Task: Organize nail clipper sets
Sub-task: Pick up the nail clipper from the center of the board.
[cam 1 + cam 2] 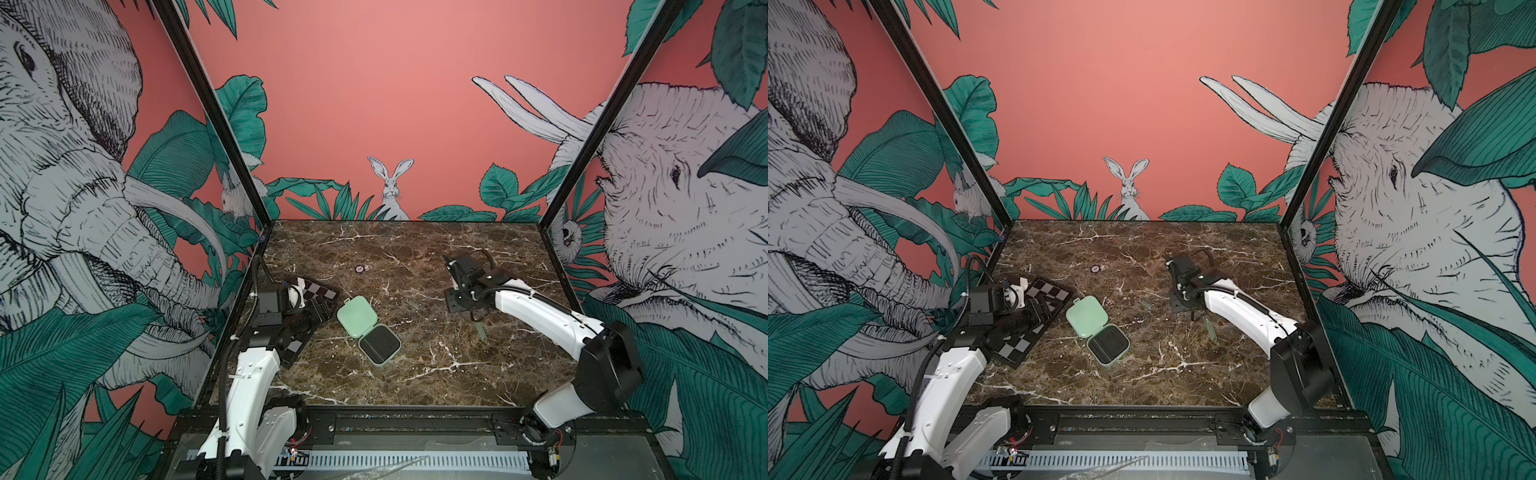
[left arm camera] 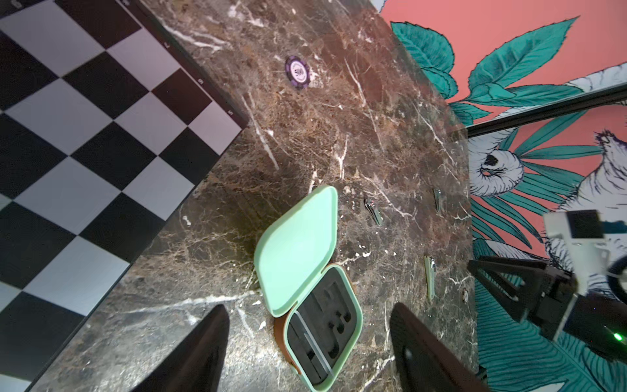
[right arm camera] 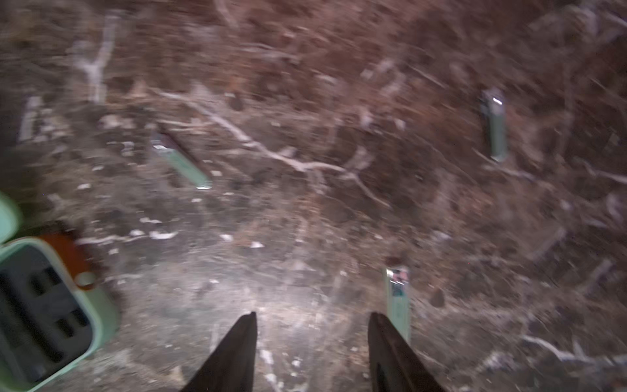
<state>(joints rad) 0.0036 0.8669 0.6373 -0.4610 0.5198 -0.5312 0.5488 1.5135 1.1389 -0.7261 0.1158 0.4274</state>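
Observation:
The mint-green case (image 1: pixel 356 318) of the nail clipper set lies open mid-table in both top views, its dark ribbed insert (image 1: pixel 380 345) facing up. In the left wrist view a thin grey tool (image 2: pixel 315 339) rests in the insert. Three grey-green clippers (image 3: pixel 181 161) (image 3: pixel 495 129) (image 3: pixel 397 302) lie loose on the marble. My right gripper (image 3: pixel 312 314) hangs open over bare marble, with one clipper just beside a finger. My left gripper (image 2: pixel 308 305) stands open left of the case (image 1: pixel 1087 316), above the board's edge, and holds nothing.
A black-and-white checkered board (image 1: pixel 320 291) lies at the left under my left arm. A purple poker chip (image 1: pixel 359 269) sits farther back. Black frame posts and printed walls close in the marble table (image 1: pixel 415 374) on three sides.

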